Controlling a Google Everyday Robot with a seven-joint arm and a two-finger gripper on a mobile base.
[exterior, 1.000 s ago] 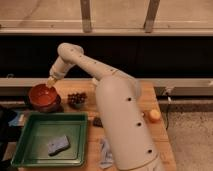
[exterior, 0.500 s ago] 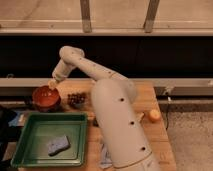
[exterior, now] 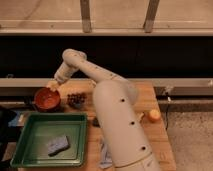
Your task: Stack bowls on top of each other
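An orange-red bowl (exterior: 47,99) sits low at the back left of the wooden table (exterior: 145,97), just behind the green tray. My gripper (exterior: 52,86) is at the bowl's far rim, reaching down from the white arm (exterior: 85,67), and is part open. A dark edge (exterior: 32,103) shows under the bowl's left side; I cannot tell whether it is the purple bowl. No purple bowl shows clearly elsewhere.
A dark cluster like grapes (exterior: 76,99) lies right of the bowl. The green tray (exterior: 30,150) holds a blue-grey sponge (exterior: 57,145). An orange fruit (exterior: 154,116) sits at the table's right edge. My white arm base (exterior: 120,130) covers the table's middle.
My gripper and the orange-red bowl have shifted a little to the right and lower, toward the table.
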